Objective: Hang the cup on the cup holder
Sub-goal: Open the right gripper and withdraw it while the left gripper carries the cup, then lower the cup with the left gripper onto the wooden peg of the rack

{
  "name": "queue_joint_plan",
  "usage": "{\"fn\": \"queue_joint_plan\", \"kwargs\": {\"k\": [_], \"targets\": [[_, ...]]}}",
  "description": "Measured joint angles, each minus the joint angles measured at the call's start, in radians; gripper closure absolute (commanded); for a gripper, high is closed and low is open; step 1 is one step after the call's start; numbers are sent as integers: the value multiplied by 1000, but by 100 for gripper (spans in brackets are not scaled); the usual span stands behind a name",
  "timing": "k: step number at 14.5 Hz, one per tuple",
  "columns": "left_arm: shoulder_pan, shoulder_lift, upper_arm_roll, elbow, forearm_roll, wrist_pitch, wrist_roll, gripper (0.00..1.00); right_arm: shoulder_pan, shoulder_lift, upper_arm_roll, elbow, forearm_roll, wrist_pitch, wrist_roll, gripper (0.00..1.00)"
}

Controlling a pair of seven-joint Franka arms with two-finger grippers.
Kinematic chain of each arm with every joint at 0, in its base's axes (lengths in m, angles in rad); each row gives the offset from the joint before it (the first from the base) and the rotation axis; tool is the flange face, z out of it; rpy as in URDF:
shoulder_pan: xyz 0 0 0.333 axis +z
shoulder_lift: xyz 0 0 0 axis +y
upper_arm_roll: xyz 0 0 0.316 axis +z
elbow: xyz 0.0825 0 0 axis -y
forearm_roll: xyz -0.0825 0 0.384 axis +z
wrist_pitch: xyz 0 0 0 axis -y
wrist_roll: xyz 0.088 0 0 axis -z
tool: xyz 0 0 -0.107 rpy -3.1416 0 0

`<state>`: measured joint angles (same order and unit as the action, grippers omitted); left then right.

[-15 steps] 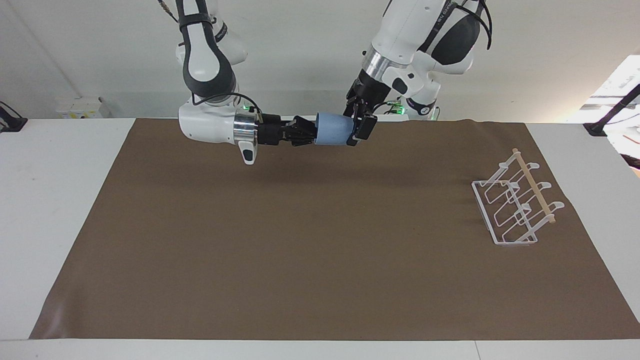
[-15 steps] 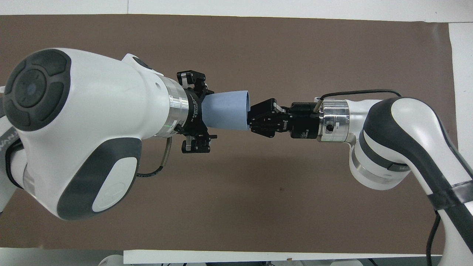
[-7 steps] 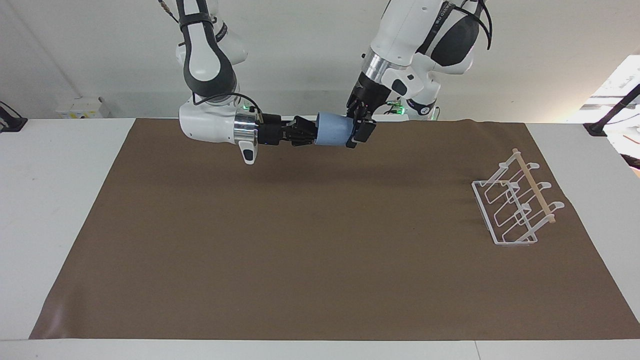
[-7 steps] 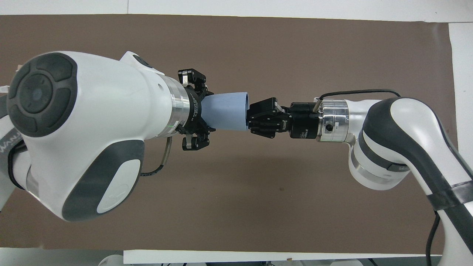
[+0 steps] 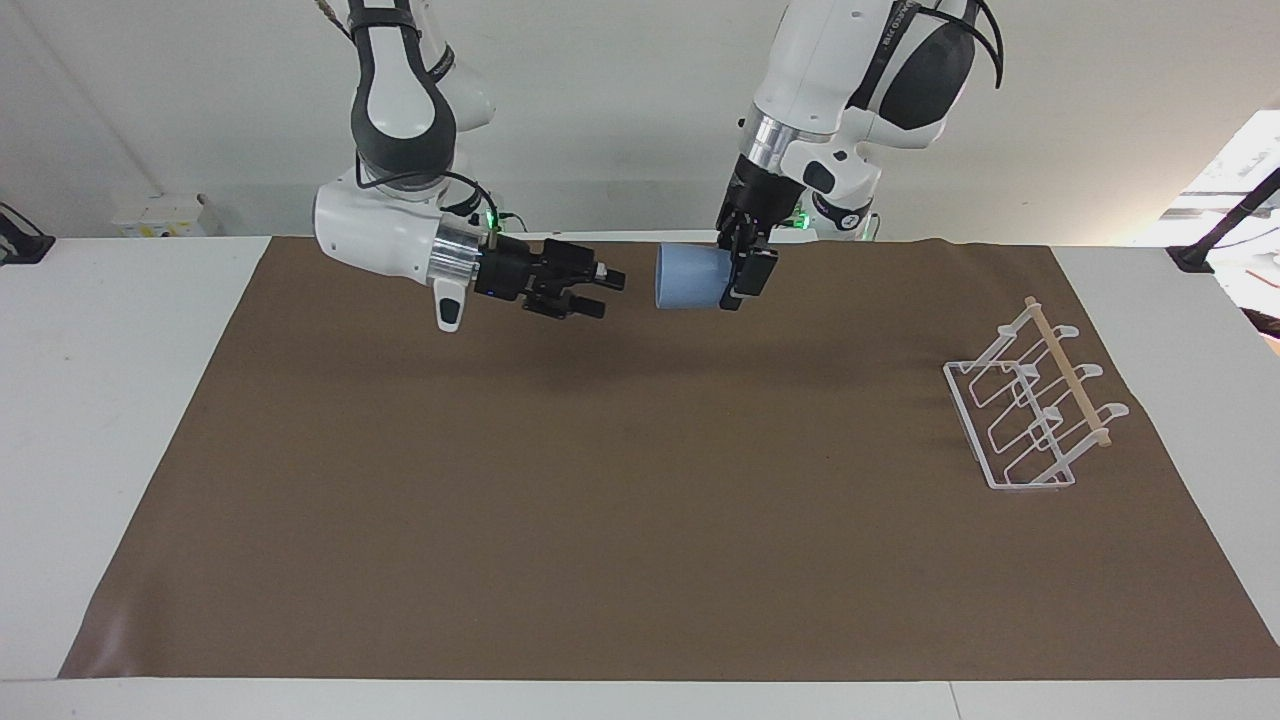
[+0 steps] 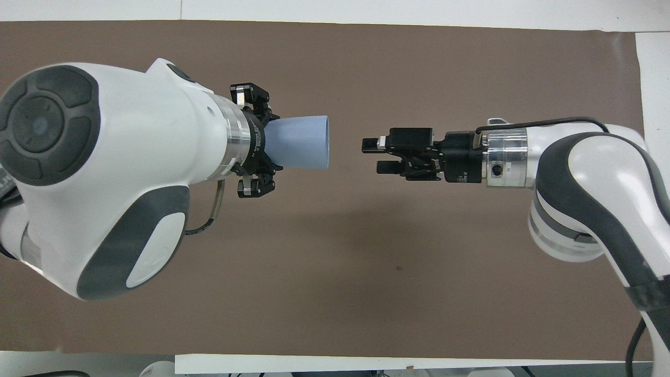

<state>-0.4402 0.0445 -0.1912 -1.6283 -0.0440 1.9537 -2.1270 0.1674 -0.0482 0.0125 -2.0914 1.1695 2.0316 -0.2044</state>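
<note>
The left gripper [image 5: 742, 272] is clamped on the cup [image 5: 688, 277], gripping its narrow base end, so the cup lies sideways in the air over the mat [image 5: 640, 520] with its mouth facing the right gripper [image 5: 605, 293]. That one hangs just clear of the cup (a small gap between them), fingers spread and holding nothing. The holder [image 5: 1030, 412] stands on the mat, well apart from the cup, toward the left arm's end.
</note>
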Motion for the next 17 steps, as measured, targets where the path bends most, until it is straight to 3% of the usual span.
{"fn": "queue_joint_plan", "kwargs": {"k": [2, 6, 8, 12, 17], "targets": [[31, 5, 3, 0, 94, -41, 20, 100, -67, -24, -3, 11, -255, 1, 4, 0], [116, 6, 6, -14, 360, -148, 124, 100, -177, -31, -6, 12, -647, 1, 5, 0], [162, 10, 9, -40, 542, -166, 161, 100, -221, -31, -6, 25, -831, -11, 5, 0], [195, 76, 10, -97, 918, -196, 164, 100, -249, -32, -6, 195, -1157, -241, 86, 0], [200, 154, 9, -157, 1219, -213, 171, 100, -284, -41, -6, 492, -1252, -559, 125, 0]]}}
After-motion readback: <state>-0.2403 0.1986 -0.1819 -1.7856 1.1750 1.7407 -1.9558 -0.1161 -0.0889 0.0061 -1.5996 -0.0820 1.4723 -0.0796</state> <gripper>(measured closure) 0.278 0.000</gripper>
